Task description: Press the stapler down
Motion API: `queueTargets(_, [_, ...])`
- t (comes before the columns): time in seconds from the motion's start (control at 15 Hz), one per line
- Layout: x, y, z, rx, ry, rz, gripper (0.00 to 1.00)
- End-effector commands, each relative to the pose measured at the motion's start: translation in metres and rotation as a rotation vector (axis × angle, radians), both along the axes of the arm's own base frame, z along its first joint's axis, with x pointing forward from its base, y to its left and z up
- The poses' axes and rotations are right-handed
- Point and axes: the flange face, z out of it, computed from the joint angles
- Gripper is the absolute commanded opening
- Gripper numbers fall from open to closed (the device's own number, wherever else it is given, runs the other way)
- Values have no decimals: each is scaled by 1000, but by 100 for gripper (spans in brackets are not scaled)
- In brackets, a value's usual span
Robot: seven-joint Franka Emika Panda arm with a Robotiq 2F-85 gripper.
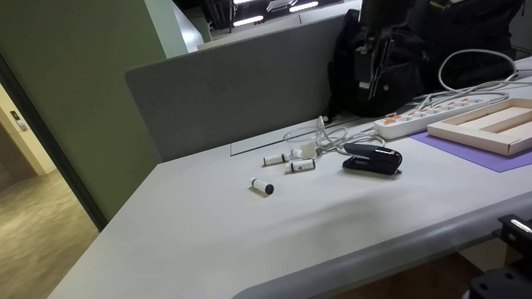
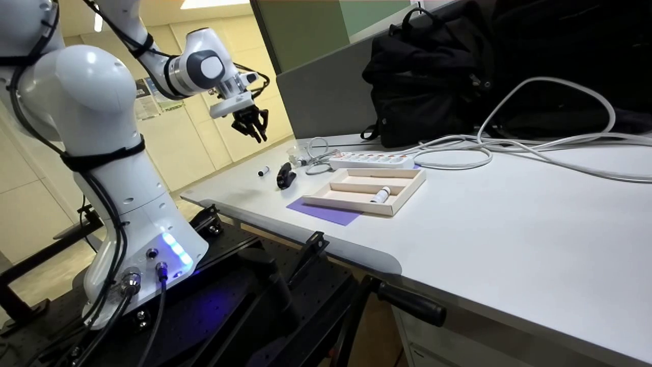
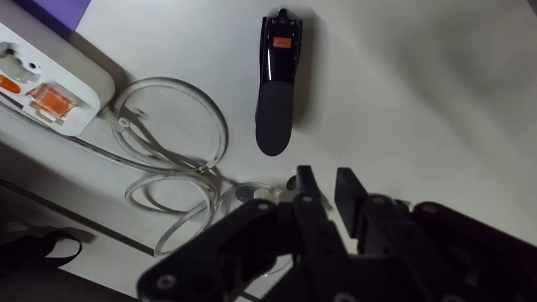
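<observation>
Robotiq gripper (image 3: pixel 325 180): closest to the wrist camera, its two black fingers (image 3: pixel 308 184) parted with a narrow gap between them; in one exterior view it hangs in mid-air, pointing downward.
Black stapler (image 3: pixel 278 79): resting on the white desk (image 1: pixel 187 232), well apart from the gripper; in the wrist view it lies beyond the fingertips, its matt rounded end toward them, an orange-red label on the glossy part.
Stapler handle (image 1: pixel 359 149): raised, with a gap over the base visible in an exterior view.
White power strip (image 1: pixel 399 130): near the stapler, orange switches along it, its pale cable (image 3: pixel 223 133) looped on the desk.
Small vials (image 1: pixel 301 166): white-labelled, lying near the stapler; one with a black cap lies apart from the group.
Clear container (image 1: pixel 294 143): beside the vials; whether one is inside it cannot be told.
Pale divided tray (image 2: pixel 351 205): over a purple sheet (image 2: pixel 326 212); in an exterior view another vial (image 2: pixel 381 195) lies in its nearer compartment.
Backpack (image 2: pixel 423 97): black, standing before the grey partition (image 1: pixel 232 95).
Panda arm (image 2: pixel 107 86): white, a blue light strip glowing on its base.
</observation>
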Motion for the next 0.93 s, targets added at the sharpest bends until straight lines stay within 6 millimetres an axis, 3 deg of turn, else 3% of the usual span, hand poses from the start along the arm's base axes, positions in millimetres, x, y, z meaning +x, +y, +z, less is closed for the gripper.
queueTargets(0.0, [24, 0, -34, -31, 0, -20, 0])
queueTargets(0.07, [29, -11, -35, -72, 29, -43, 0])
queueTargets(0.13, [11, 0, -33, -44, 12, 6, 2])
queueTargets(0.33, [26, -16, -42, -69, 27, -20, 1])
queueTargets(0.53, [28, -15, -40, -71, 27, -18, 0])
queueTargets(0.87, [55, -12, -40, -48, 52, -68, 0])
